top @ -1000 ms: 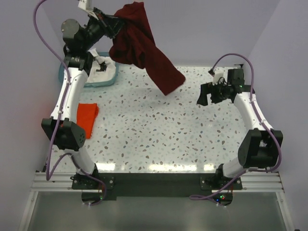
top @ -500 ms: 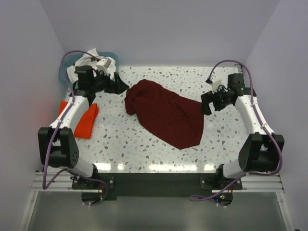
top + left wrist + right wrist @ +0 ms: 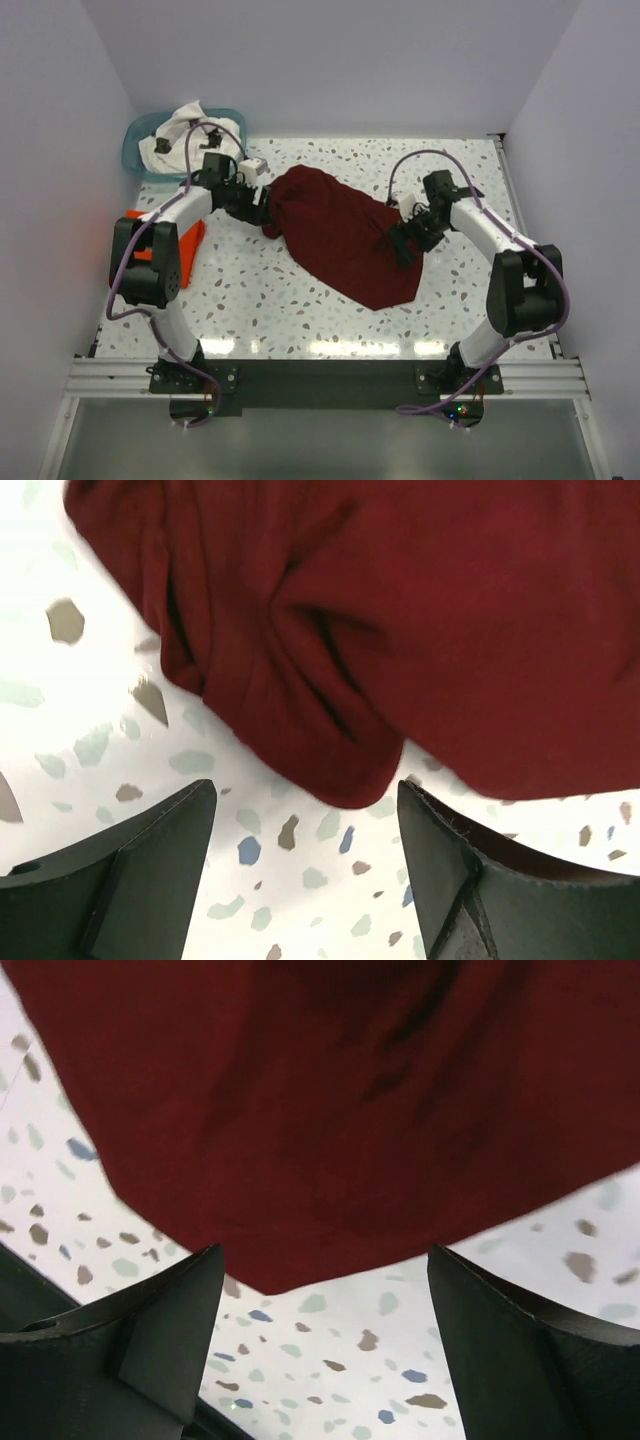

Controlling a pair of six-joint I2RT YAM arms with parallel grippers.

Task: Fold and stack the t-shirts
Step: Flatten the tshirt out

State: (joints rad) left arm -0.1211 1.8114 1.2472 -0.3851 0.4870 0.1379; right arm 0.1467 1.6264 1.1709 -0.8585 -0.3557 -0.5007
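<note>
The dark maroon t-shirt [image 3: 345, 240] lies crumpled and unfolded in the middle of the speckled table. My left gripper [image 3: 264, 205] is open at its left edge; in the left wrist view the bunched maroon cloth [image 3: 330, 660] sits just ahead of the open fingers [image 3: 150, 870]. My right gripper [image 3: 400, 243] is open at the shirt's right edge; its wrist view shows a maroon corner [image 3: 300, 1160] just ahead of the fingers [image 3: 500, 1340]. The orange-red t-shirt [image 3: 185, 245] lies folded at the left edge. The white printed t-shirt [image 3: 190, 122] lies in the basket.
A teal plastic basket [image 3: 140, 155] stands at the back left corner. Lilac walls enclose the table on three sides. The arm bases sit on a rail at the near edge.
The maroon shirt was held up by the left gripper, then dropped on the table. Both grippers have since moved in to the shirt's left and right edges.
</note>
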